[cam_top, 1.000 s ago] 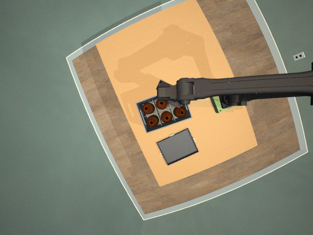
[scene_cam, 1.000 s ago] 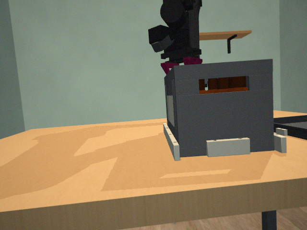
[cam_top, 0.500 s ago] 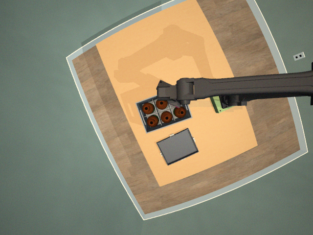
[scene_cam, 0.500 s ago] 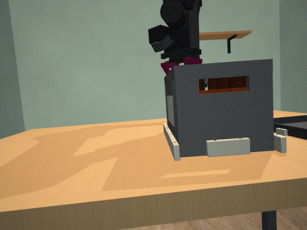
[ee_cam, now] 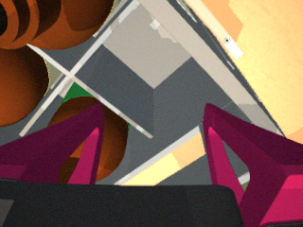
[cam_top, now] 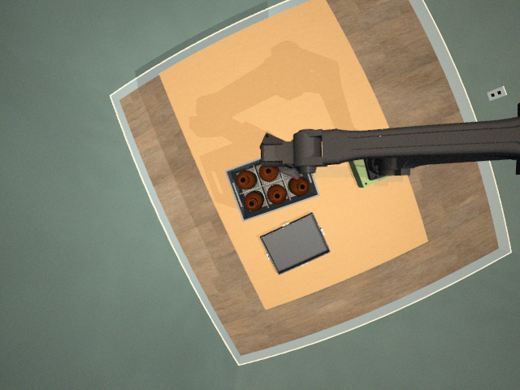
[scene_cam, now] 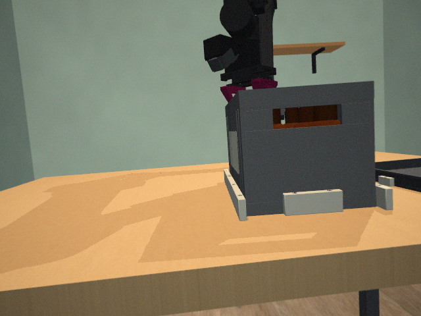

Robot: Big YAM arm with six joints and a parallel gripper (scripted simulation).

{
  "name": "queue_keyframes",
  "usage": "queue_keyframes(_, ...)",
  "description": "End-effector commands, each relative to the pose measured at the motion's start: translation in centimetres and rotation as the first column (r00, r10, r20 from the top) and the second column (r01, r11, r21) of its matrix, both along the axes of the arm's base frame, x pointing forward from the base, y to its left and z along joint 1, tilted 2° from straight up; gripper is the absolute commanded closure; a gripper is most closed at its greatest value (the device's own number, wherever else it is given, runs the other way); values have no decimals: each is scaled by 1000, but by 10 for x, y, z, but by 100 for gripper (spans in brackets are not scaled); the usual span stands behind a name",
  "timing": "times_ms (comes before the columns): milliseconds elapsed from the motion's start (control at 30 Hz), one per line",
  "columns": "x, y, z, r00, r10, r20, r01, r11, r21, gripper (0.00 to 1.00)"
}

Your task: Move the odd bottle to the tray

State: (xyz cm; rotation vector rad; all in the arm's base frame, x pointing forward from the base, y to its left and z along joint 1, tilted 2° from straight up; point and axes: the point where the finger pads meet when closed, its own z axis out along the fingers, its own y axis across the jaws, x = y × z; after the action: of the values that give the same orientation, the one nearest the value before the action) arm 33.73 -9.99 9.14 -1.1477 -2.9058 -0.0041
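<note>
"Brown bottles [cam_top: 276, 193] [scene_cam: 316, 115] [ee_cam: 21, 90], quantity five, upright in the grey crate [cam_top: 280, 207] [scene_cam: 306, 159] [ee_cam: 208, 61]. Which has the odd neck?"

"Cannot be told; that one is unidentified, but all five are in the crate. The arm [cam_top: 378, 145] [scene_cam: 248, 51] covers one crate corner from above."

"Further obscured items?"

"Exterior view: bottles mostly behind the crate wall, seen through a slot; tray [cam_top: 294, 243] [scene_cam: 401, 180] cut off at the right. Wrist view: several bottles, partly cropped."

"Differences between views?"

"Top view: whole tray, flat on the bench [cam_top: 357, 218] [scene_cam: 170, 237] [ee_cam: 265, 57], near the crate and apart from it. Exterior view: pale strips [scene_cam: 312, 202] low around the crate. Wrist view: the dividers [ee_cam: 101, 92] close up."

"And the fingers [cam_top: 296, 179] [scene_cam: 264, 83]?"

"Magenta, one pair, a bit over half open, holding nothing. One overlaps a bottle in the wrist view; contact cannot be told."

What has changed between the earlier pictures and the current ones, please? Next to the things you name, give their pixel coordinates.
Nothing visibly changed: the black gripper with magenta fingers [scene_cam: 248, 89] holds its place, the brown bottles stay in the dark grey crate [cam_top: 280, 206] [scene_cam: 306, 153], and the flat grey tray [cam_top: 295, 244] lies where it was.
</note>
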Motion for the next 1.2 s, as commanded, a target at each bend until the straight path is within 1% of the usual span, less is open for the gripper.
queue_keyframes(0, -4, -1, -8, 1000, 0, -13, 0, 1000, 6, 39)
queue_keyframes(33, -4, -1, -8, 1000, 0, -13, 0, 1000, 6, 100)
queue_keyframes(1167, -4, -1, -8, 1000, 0, -13, 0, 1000, 6, 100)
